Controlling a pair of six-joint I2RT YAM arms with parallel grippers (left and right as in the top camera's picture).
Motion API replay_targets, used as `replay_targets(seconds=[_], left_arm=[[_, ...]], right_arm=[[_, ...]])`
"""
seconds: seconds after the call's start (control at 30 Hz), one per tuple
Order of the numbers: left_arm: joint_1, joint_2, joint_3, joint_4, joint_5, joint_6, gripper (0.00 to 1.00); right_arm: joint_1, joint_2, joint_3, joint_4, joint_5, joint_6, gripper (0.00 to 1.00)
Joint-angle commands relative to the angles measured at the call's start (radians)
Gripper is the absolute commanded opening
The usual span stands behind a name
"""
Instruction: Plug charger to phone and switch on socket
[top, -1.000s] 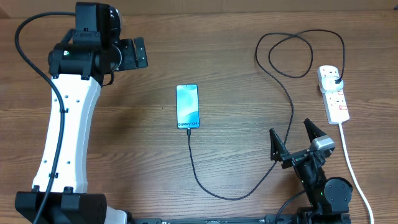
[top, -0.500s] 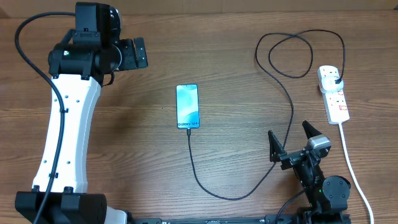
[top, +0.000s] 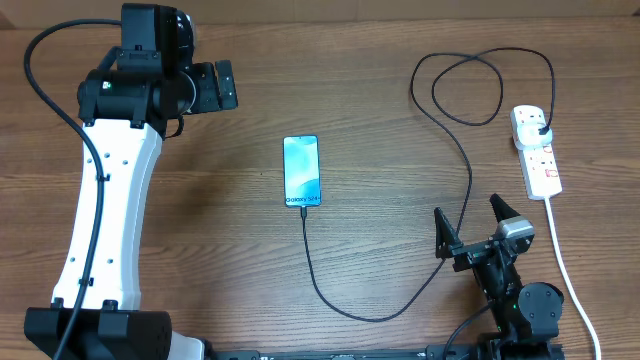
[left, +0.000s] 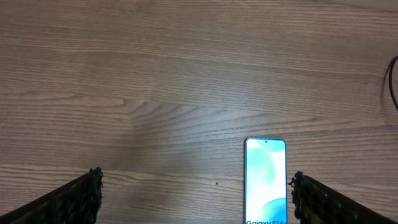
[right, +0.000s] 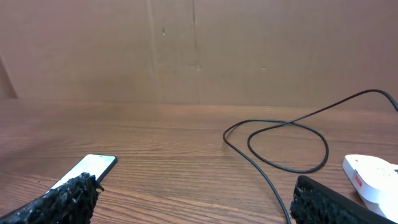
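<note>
From above, my left tool (top: 226, 86) hangs over the far left part of the desk (top: 360, 60), well apart from everything. Its two fingers are spread and hold nothing. My right tool (top: 470, 222) is at the near right. Its fingers are spread wide too, with nothing in them. It sits between the charger (top: 467, 170) and the socket (top: 540, 160), near both, so I think it is the one to reach over. The phone (top: 302, 171) lies flat in the middle, screen up. The charger meets the phone's near end, so it looks plugged in, but the tip is too small for me to be sure. Its other end loops far out and goes to the white plug (top: 541, 127) in the far outlet of the socket. I cannot tell if the socket is on.

From my left wrist, I see my two dark fingers (left: 74, 199) far apart at the bottom corners. The phone lies flat just beside the right one.

From my right wrist, my fingers (right: 62, 199) are spread low over the desk. The phone is at the left, the charger's loop is in the middle, and the white socket peeks in at the right. A brown wall (right: 186, 50) stands behind. I think switching the socket on is the step left, and it is a short reach to my right.
</note>
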Motion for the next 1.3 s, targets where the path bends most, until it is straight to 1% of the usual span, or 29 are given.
replay_targets(seconds=[0.0,0.23,1.27], left_arm=[[-0.006,0.005,0.003,0.001,-0.012,0.019,1.00],[-0.006,0.005,0.003,0.001,-0.013,0.019,1.00],[-0.006,0.005,0.003,0.001,-0.013,0.019,1.00]], right_arm=[[0.006,-0.009,-0.010,-0.001,0.017,-0.009,1.00],[0.006,-0.009,-0.010,-0.001,0.017,-0.087,1.00],[0.005,-0.009,-0.010,0.004,0.010,-0.086,1.00]])
